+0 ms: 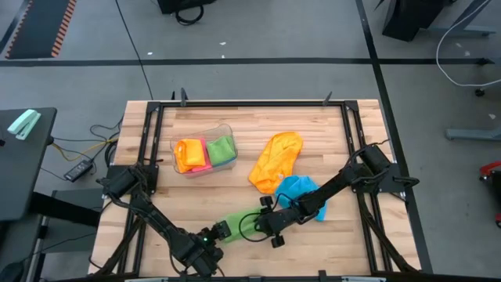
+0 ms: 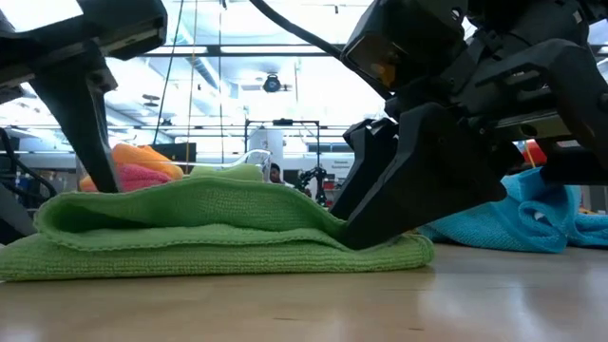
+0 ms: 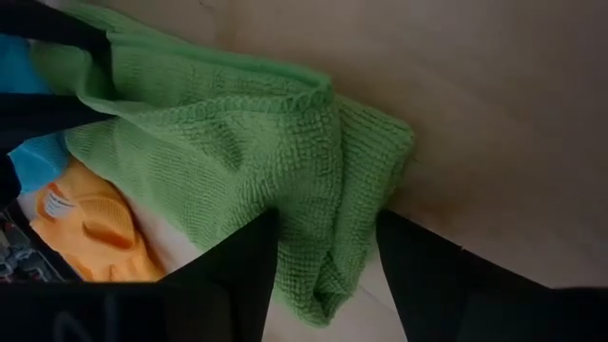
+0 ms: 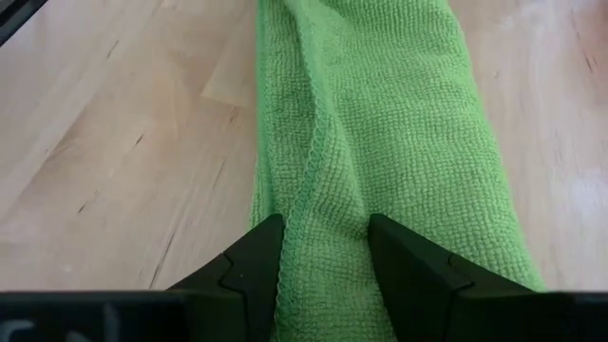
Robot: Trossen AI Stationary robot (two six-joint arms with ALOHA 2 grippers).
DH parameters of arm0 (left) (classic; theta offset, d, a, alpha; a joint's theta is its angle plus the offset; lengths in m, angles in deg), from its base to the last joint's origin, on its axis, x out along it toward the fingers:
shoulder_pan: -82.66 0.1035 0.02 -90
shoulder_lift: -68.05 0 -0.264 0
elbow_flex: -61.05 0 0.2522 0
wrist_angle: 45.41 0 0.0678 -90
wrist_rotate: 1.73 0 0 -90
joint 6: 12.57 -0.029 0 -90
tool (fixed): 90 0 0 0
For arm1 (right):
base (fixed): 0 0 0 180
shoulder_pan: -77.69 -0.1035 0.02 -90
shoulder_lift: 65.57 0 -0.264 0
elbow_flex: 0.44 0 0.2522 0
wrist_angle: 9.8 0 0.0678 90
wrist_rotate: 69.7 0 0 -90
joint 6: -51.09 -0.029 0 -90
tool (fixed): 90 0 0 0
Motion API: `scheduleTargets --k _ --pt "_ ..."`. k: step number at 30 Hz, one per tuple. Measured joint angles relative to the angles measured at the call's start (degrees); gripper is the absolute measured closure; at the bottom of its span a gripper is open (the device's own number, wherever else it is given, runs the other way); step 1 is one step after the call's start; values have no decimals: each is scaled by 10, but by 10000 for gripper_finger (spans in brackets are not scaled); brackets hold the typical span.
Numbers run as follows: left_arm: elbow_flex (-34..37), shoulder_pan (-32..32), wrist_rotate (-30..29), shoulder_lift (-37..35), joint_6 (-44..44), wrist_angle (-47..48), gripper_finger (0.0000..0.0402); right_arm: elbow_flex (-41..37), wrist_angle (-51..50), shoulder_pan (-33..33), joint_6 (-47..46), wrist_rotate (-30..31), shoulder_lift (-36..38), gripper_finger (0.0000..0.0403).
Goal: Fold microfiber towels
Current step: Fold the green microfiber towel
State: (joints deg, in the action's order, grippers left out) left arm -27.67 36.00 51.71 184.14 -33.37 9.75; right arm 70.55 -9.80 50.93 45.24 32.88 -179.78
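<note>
On the wooden table (image 1: 329,243), both grippers are partly open at the half-folded green towel (image 1: 239,225), left gripper (image 1: 221,232) and right gripper (image 1: 262,223) at opposite ends. Orange towel (image 1: 275,160) and blue towel (image 1: 301,190) are waiting unfolded; folded ones are sitting in the tub (image 1: 178,166).

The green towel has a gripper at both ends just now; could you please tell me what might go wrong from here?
1. The green towel is bunched in loose folds between the left gripper and the right gripper, so its edges may end up misaligned.
2. The blue towel lies right beside the right arm and could be dragged along.
3. The orange towel lies close by and may snag.

Nubby green cloth towel (image 4: 399,123), matt wooden table (image 4: 123,142)
</note>
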Motion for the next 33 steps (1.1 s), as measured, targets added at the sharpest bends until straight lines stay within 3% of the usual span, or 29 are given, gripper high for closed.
scheduleTargets --k 4,11,19,24,31,33 --pt "0 -6 -45 -2 8 0 217 0 1 0 -1 0 0 235" --pt "28 -4 -28 -2 8 -11 201 0 5 0 -2 2 0 235" --pt "60 -5 -56 -6 -32 -82 194 1 8 0 -2 2 1 235" --pt "60 -4 -51 -4 -11 -89 247 1 8 0 -2 2 1 235" --pt "61 -6 -37 -2 11 -97 378 1 7 -1 -10 -9 2 235" --pt "61 -8 -35 -2 10 -99 387 1 1 -3 -14 -10 7 235"
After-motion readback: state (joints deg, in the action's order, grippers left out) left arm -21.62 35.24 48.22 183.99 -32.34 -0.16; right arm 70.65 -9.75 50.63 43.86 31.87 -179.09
